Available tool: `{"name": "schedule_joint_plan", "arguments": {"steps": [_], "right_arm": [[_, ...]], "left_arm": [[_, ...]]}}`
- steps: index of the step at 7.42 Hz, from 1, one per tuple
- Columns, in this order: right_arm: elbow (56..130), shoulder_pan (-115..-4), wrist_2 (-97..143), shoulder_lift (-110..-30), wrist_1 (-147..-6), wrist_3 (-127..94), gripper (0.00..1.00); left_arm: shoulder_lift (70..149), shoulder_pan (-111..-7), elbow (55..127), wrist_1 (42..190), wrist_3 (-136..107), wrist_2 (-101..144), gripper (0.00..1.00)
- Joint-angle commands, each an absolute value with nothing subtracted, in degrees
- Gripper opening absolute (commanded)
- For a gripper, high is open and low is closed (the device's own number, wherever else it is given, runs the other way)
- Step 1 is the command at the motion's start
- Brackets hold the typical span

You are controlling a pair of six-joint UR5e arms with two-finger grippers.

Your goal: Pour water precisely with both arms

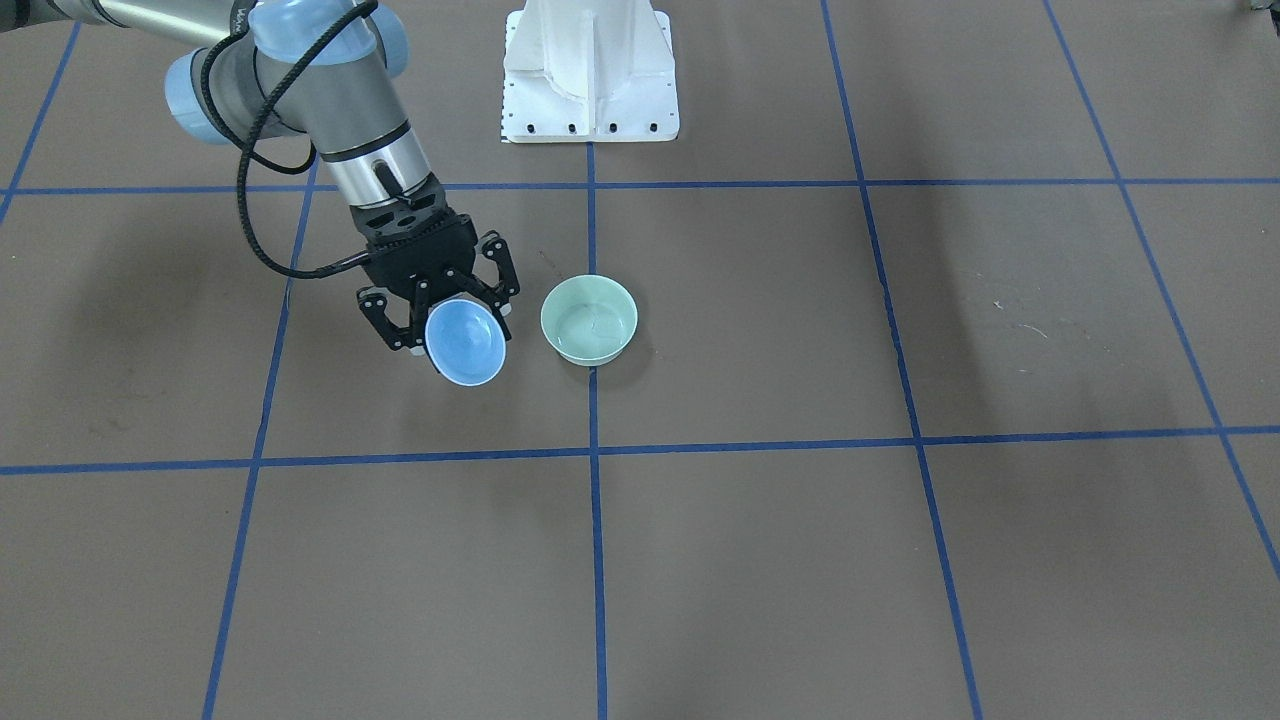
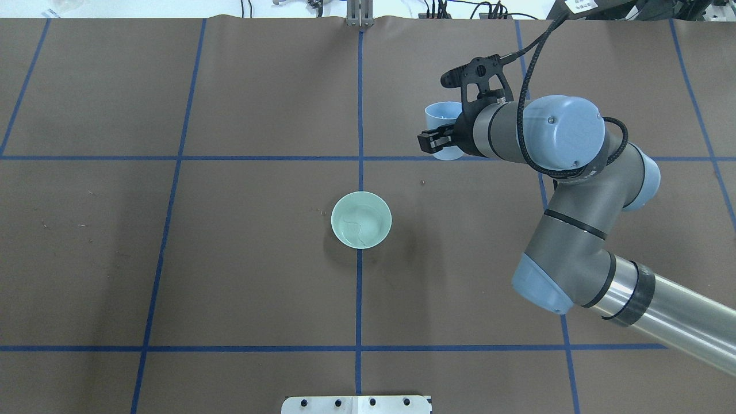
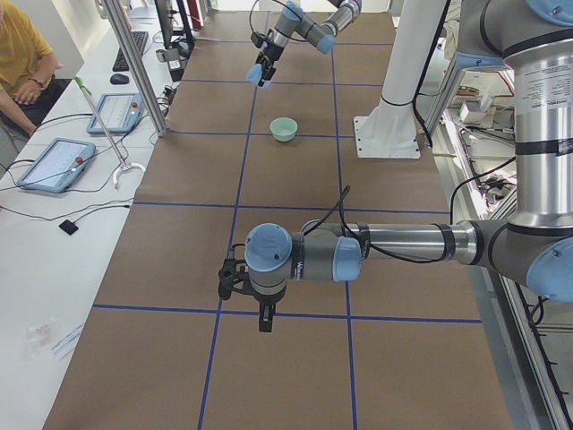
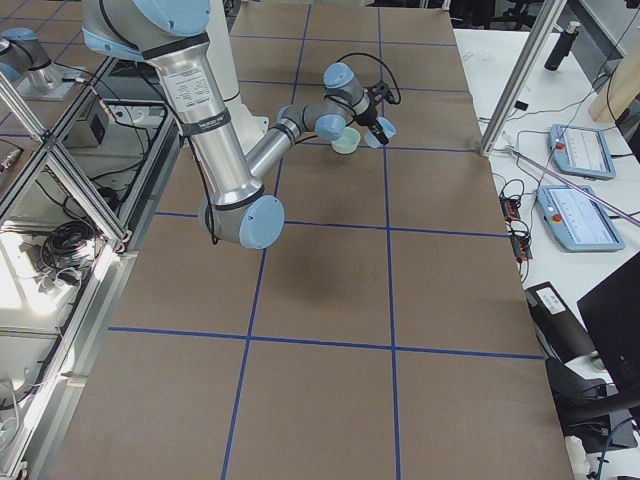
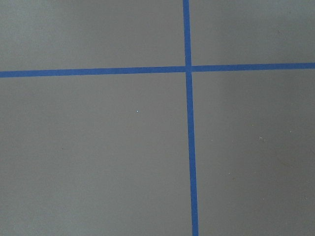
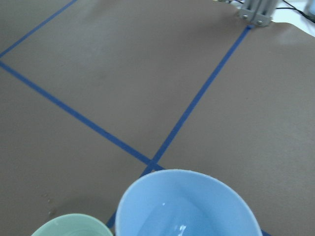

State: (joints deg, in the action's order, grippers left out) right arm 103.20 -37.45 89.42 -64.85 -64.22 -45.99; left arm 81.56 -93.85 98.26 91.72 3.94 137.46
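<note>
Closest to the left-end camera, the left gripper hangs low over the table near its left end, above blue tape lines; whether its jaws are spread or closed cannot be told. Farther along, at the table's middle, a green bowl stands upright with water rippling inside. Farthest, the right gripper pinches a blue cup, lifted off the table, beside the bowl's left.
</note>
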Motion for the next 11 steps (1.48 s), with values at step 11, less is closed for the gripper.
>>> {"name": "schedule_joint_plan", "arguments": {"steps": [11], "right_arm": [[79.3,-38.1,59.9,-90.7,-18.1,-64.2,0.00]], "left_arm": [[81.8,-93.8,98.7,92.0,4.0,139.1,1.00]]}}
